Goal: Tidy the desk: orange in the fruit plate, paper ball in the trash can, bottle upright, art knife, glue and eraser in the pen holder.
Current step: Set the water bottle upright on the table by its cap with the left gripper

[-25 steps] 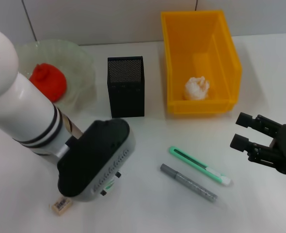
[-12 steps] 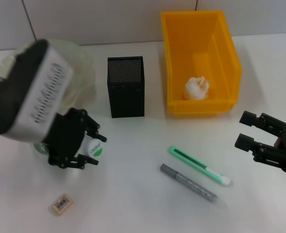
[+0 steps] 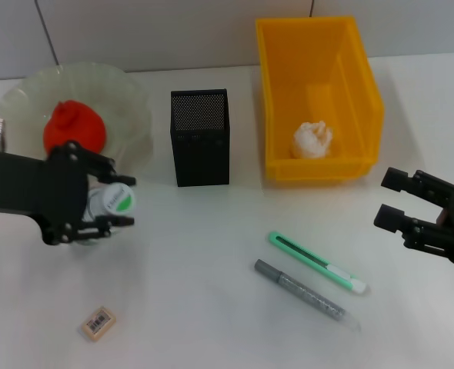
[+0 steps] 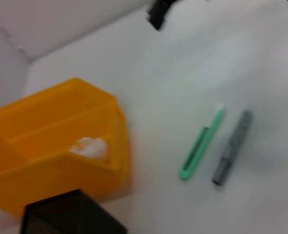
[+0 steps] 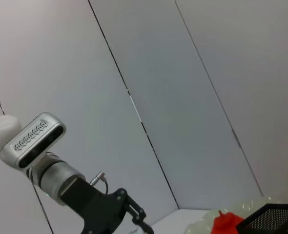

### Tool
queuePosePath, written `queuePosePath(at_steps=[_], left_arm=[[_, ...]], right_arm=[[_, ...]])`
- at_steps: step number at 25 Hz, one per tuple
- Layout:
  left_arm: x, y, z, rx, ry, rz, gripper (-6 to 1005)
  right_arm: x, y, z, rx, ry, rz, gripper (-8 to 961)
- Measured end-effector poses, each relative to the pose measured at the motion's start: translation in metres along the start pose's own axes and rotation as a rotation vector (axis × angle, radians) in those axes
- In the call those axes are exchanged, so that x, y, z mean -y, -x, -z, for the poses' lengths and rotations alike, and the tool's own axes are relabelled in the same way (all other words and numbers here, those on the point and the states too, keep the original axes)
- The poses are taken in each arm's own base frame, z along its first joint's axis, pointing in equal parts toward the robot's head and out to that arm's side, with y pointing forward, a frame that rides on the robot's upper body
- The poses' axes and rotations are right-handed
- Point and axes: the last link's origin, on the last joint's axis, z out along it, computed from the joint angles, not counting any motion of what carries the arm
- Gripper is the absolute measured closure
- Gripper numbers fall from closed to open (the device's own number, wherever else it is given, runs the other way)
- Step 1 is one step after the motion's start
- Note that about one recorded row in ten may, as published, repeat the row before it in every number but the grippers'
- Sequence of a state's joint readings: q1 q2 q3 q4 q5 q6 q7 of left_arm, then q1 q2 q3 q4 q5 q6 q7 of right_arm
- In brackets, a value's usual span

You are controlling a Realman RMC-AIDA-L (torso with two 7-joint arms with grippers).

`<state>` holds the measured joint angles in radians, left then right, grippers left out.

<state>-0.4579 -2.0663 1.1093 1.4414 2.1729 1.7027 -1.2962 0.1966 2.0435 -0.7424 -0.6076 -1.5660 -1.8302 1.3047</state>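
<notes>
My left gripper is shut on the bottle, which is held tilted, its green-and-white cap not straight up, beside the fruit plate. The orange lies in that plate. A paper ball rests inside the yellow trash can. The green art knife and the grey glue stick lie side by side on the table, and both show in the left wrist view, the knife next to the glue. The eraser lies near the front left. The black mesh pen holder stands at centre. My right gripper is open at the right.
The yellow trash can and pen holder stand close together at the back. White table surface lies between the bottle and the knife. A grey wall runs behind the table.
My left arm lifted the bottle, uncovering the orange. The right gripper stayed in place.
</notes>
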Motion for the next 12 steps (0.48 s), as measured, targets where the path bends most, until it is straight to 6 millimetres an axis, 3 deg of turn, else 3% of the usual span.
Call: queuePosePath(at_steps=[4, 12], left_arm=[[-0.001, 0.004, 0.005, -0.02, -0.035, 0.032, 569], [-0.005, 0.027, 0.008, -0.101, -0.215, 0.296, 568]], right_arm=[[0.001, 0.001, -0.001, -0.001, 0.003, 0.004, 121], [0.004, 0.004, 0.0, -0.01, 0.0, 0.017, 121]])
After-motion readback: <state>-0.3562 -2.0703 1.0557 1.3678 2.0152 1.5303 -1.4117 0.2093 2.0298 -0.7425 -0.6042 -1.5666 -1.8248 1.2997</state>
